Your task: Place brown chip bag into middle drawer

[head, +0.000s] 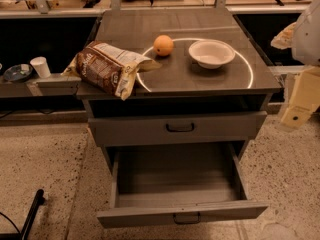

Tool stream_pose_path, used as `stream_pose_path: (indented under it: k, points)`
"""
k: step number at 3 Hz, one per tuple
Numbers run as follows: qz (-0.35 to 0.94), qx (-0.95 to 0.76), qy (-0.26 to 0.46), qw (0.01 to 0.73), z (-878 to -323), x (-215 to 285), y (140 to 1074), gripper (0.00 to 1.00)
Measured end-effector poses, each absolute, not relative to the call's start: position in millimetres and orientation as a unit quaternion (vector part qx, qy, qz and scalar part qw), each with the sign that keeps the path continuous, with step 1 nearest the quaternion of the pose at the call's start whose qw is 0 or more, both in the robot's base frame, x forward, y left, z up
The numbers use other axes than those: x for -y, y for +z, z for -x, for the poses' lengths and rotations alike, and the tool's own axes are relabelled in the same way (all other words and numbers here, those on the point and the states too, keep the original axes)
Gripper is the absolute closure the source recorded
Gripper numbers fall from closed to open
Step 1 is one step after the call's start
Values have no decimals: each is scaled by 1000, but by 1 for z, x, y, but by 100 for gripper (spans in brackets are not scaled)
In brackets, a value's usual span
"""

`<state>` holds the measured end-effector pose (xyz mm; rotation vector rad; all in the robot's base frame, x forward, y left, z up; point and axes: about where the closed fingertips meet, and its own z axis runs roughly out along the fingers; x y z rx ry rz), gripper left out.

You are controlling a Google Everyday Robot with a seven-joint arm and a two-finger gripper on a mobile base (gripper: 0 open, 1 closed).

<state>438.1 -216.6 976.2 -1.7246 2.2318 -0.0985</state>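
Brown chip bag [107, 66] lies upper left on cabinet top [200, 81], overhanging left edge. Orange [163, 45] and white bowl [211, 53] to its right. Middle drawer [180, 186] pulled open, lower centre. Gripper [299, 101] at right frame edge, well apart from bag; it is open.

A dark brown foil chip bag [107, 69], cream-white at its edges and marked with pale print, lies left of the round white bowl [211, 53] on the dark grey bench [200, 79], whose top bears a thin pale ring [251, 70]. An orange ball-shaped fruit [163, 45] sits just left of the bowl. Below the bowl, the grey metal middle drawer [175, 181] shows a grey inner tray and a small black loop handle [186, 218]. The twin grey drawer front [135, 130] nearer the bowl also carries a black handle. Right of the bowl, past the bench edge, the gripper [295, 115] appears pale cream-yellow with a black spot. The floor [45, 164] is speckled beige.
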Motion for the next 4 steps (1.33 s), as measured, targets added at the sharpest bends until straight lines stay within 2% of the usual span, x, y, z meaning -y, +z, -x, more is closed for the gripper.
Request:
stream_pose_path:
  k: [2,4]
  points:
    - [631,-756,-18,172,-462,192,966,0]
    - [700,-685,-21,198,-542,86,952,0]
